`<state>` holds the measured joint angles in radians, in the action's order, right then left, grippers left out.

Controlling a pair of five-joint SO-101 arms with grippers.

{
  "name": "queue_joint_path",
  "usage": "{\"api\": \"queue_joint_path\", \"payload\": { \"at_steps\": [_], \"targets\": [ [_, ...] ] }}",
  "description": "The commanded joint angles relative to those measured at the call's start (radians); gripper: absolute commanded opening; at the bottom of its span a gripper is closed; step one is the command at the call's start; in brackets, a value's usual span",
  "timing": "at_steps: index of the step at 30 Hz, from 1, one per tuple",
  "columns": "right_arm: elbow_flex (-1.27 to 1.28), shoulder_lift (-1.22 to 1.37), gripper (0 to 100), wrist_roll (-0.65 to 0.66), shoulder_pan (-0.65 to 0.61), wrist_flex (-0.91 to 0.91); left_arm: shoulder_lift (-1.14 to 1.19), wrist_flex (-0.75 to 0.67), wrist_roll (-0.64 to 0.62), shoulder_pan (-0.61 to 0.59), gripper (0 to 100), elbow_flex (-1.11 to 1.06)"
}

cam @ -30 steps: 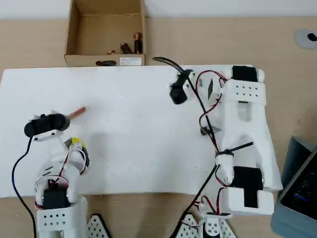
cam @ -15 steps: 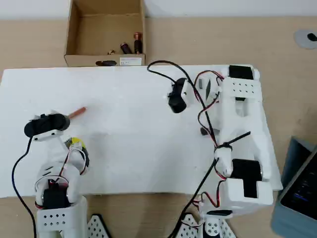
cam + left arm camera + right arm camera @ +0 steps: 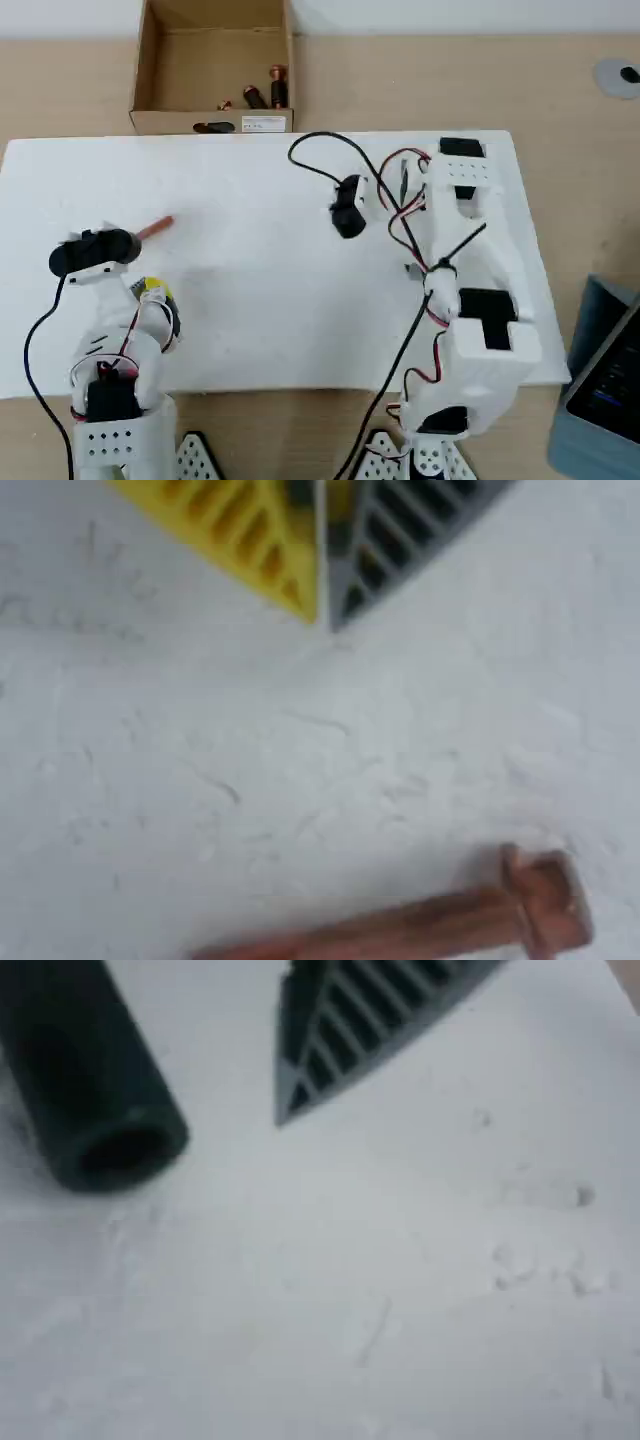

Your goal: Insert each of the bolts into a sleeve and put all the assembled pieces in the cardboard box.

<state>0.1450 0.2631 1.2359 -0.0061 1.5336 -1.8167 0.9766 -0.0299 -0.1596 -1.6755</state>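
Left gripper [image 3: 322, 617] near bolt [image 3: 420, 927], pieces [image 3: 265, 92] in box [image 3: 165, 122]

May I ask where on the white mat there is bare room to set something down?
Free: mid-mat between the copper-coloured metal bolt and the right arm; also the strip before the brown cardboard box. Crowded beside the left arm.

Bolt [image 3: 155, 228] on white mat [image 3: 260, 300]

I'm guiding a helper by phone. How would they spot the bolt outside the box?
Start at the white sheet, on the left arm's side. Just beyond the left gripper lies the bolt, alone. It is bare copper, without the dark sleeve of the pieces in the cardboard box.
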Motion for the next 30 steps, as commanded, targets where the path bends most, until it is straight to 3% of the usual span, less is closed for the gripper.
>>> {"api": "queue_joint_path", "payload": {
  "at_steps": [1, 6, 13, 30],
  "targets": [
    [0.002, 0.008, 25.0, 0.023, -0.004, -0.008, -0.005, -0.014, -0.006, -0.009, 0, 0.003],
    [0.005, 0.013, 24.2, 0.026, 0.007, -0.008, -0.005, -0.014, -0.006, -0.009, 0, 0.003],
    [0.007, 0.097, 14.9, 0.048, 0.012, -0.020, -0.005, -0.014, -0.006, -0.009, 0, 0.003],
    [-0.016, 0.134, 15.3, 0.060, 0.067, -0.028, -0.005, -0.014, -0.006, -0.009, 0, 0.003]
  ]
}}
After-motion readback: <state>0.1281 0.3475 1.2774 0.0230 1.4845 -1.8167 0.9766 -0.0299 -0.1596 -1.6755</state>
